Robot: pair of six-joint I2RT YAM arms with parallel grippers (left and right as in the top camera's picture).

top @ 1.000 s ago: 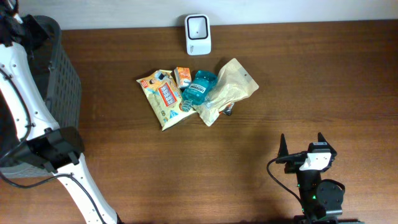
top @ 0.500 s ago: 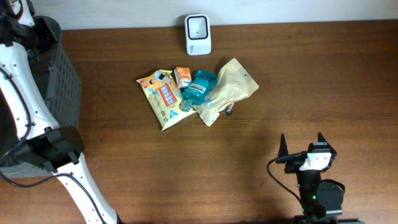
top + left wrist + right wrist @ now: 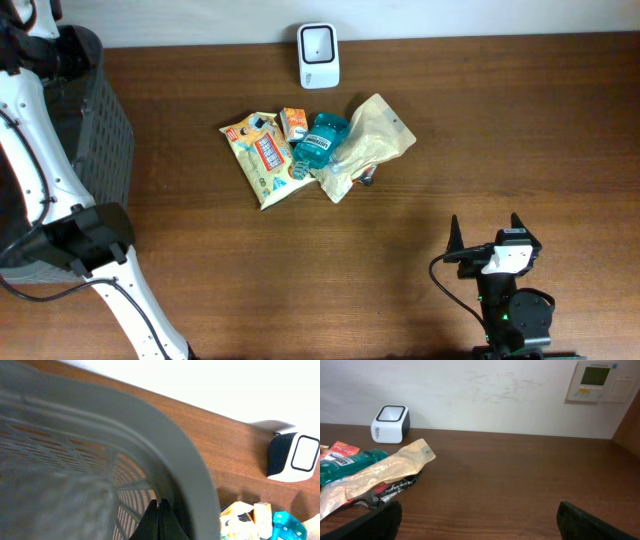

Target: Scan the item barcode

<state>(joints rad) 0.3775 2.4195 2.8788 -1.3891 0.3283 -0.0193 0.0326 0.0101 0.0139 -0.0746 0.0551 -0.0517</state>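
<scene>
Item pile well apart from right gripper, wide open, empty; left gripper closed at basket.

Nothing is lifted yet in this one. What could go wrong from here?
The tan pouch overlaps the teal bottle and the snack bag touches it, so a grab could drag neighbours or take two items. The left jaws stand shut close against the basket rim; moving out, they might snag it.
</scene>
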